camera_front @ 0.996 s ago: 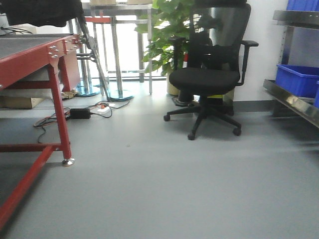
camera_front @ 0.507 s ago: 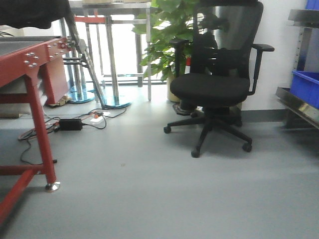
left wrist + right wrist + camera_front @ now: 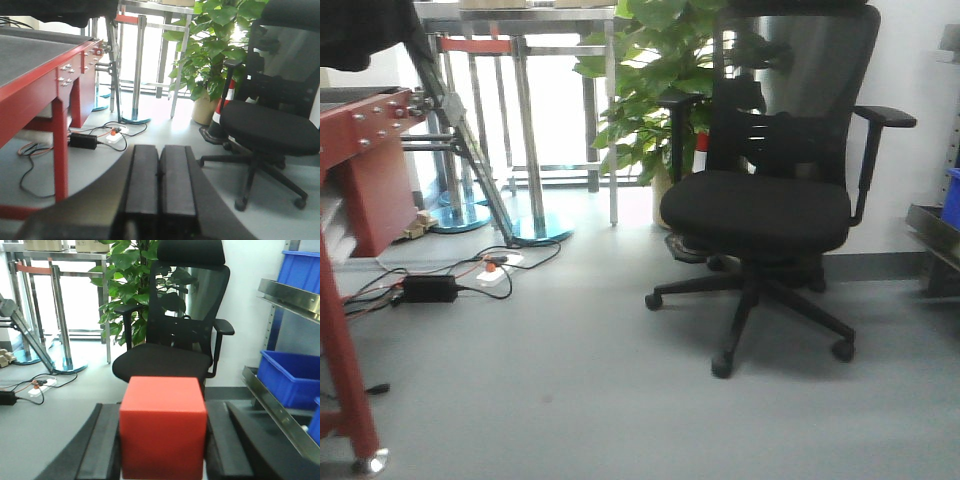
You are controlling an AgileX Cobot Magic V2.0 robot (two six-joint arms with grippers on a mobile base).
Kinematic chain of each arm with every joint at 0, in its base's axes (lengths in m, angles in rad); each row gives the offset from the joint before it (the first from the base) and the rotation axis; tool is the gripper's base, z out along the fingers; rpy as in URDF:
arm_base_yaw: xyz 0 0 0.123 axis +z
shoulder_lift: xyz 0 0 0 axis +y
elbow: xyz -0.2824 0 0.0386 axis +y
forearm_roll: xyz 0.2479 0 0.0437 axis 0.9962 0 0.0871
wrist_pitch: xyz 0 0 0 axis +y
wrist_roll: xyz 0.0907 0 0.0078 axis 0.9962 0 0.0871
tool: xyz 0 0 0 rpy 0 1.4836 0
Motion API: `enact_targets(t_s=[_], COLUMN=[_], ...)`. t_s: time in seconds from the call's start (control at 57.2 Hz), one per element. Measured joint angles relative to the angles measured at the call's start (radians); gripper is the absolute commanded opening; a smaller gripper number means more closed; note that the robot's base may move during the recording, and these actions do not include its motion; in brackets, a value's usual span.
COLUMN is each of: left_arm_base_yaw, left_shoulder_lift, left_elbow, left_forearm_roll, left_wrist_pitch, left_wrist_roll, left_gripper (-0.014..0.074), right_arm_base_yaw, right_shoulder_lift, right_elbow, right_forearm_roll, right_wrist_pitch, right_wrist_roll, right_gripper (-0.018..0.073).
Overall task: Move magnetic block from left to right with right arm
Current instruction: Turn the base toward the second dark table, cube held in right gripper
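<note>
**Magnetic block (image 3: 162, 427) held in right gripper (image 3: 161, 452)**

It sits lower centre of the right wrist view, pinched on two opposite faces between the fingers (image 3: 102, 445). Judged rigid, its smooth matte sides could slip; flat opposing faces suit the hold. Left gripper (image 3: 159, 185), bottom centre of its view, has fingers pressed together, empty.

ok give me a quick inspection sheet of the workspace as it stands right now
surface: red-framed table with a dark top, on the left
job's things: magnetic block, a red cube, clamped in the right gripper
clutter: blue bin on a steel shelf
grippers: left gripper shut, empty; right shut on the block
cables: power brick and loose cables on the floor
surroundings: black office chair, potted plant
</note>
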Motion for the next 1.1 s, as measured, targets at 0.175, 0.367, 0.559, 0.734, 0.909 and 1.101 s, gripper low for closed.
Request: enact_targets(t_s=[0.175, 0.367, 0.559, 0.734, 0.909, 1.101], left_arm_base_yaw=[0.000, 0.000, 0.000, 0.000, 0.000, 0.000], left_shoulder_lift=[0.000, 0.000, 0.000, 0.000, 0.000, 0.000], left_elbow=[0.000, 0.000, 0.000, 0.000, 0.000, 0.000], left_forearm_roll=[0.000, 0.000, 0.000, 0.000, 0.000, 0.000], left_wrist_pitch=[0.000, 0.000, 0.000, 0.000, 0.000, 0.000], left_wrist_roll=[0.000, 0.000, 0.000, 0.000, 0.000, 0.000], left_gripper=[-0.0126, -0.0126, -0.0126, -0.0126, -0.0126, -0.0126], right_arm_base_yaw=[0.000, 0.000, -0.002, -0.002, -0.003, -0.003], right_shoulder_lift=[0.000, 0.000, 0.000, 0.000, 0.000, 0.000], right_elbow=[0.000, 0.000, 0.000, 0.000, 0.000, 0.000], right_forearm_roll=[0.000, 0.000, 0.000, 0.000, 0.000, 0.000], right_wrist_pitch=[0.000, 0.000, 0.000, 0.000, 0.000, 0.000], right_wrist_roll=[0.000, 0.000, 0.000, 0.000, 0.000, -0.002], right_gripper=[0.0222, 0.0222, 0.0222, 0.0222, 0.0222, 0.0222])
